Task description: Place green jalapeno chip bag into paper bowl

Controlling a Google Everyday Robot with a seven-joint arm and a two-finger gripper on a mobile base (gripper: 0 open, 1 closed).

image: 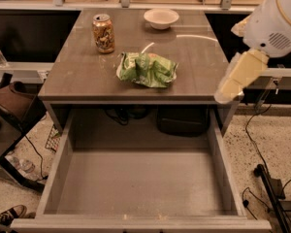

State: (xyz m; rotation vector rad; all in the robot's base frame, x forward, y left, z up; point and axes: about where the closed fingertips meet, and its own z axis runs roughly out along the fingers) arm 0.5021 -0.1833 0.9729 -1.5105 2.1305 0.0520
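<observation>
Drawer: an open drawer (pixel 136 188) juts out below the tabletop (pixel 77 76), nearest the camera.
End effector: the end effector (pixel 231 84) hovers off the tabletop's near right corner; it is open.
Chip bag: the green jalapeno chip bag (pixel 146 70) lies to its left, mid-tabletop, long axis left to right.
Bowl: the paper bowl (pixel 161 18) sits at the far edge, well beyond the bag.
</observation>
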